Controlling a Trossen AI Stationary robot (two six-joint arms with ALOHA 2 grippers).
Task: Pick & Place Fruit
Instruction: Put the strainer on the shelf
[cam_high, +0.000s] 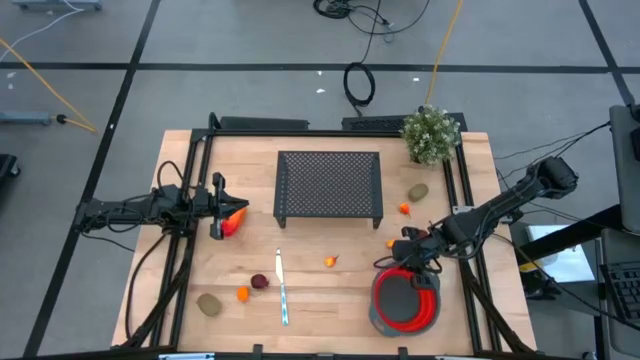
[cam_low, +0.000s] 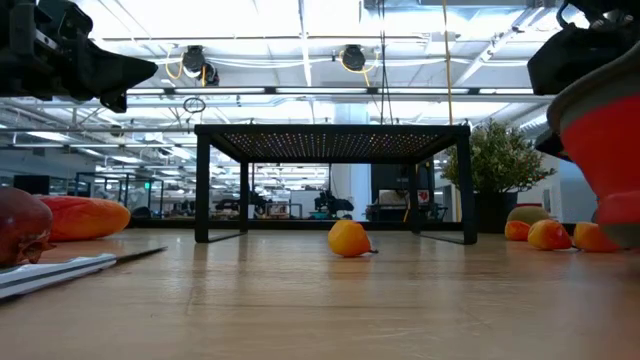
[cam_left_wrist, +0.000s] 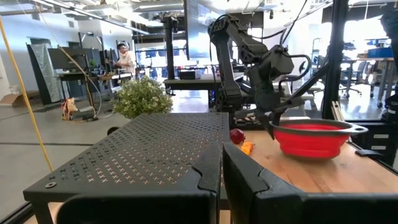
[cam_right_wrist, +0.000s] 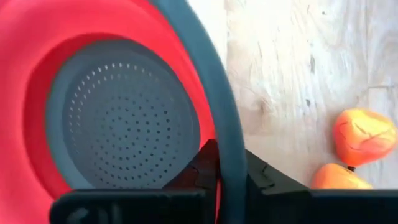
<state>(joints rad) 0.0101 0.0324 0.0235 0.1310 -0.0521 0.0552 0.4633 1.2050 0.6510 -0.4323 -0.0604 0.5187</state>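
The red bowl (cam_high: 405, 300) with a grey rim stands at the table's near right, and my right gripper (cam_high: 408, 262) is shut on its far rim. Fruit lies scattered on the table. A red-orange oval (cam_high: 233, 221) lies at the left, below my left gripper (cam_high: 220, 207), which hangs shut and level above it. Kiwi-like pieces (cam_high: 209, 304) (cam_high: 417, 191), small orange pieces (cam_high: 330, 261) (cam_high: 242, 293) (cam_high: 404, 208) and a dark red one (cam_high: 260, 282) make up the rest. Two orange pieces (cam_right_wrist: 364, 134) lie just beside the bowl. My right gripper pinches the bowl's grey rim (cam_right_wrist: 224, 124) on its far side, one finger (cam_right_wrist: 199, 174) inside the bowl and the other (cam_right_wrist: 267, 180) outside. The fingers slant down from the table's far right. The bowl sits upright, its base (cam_left_wrist: 311, 154) on the table as far as shows.
A black mesh stand (cam_high: 329, 185) fills the table's far middle, with a potted plant (cam_high: 431, 133) at the far right corner. A knife (cam_high: 283, 290) lies near the front edge. Black frame rails run along both sides of the table.
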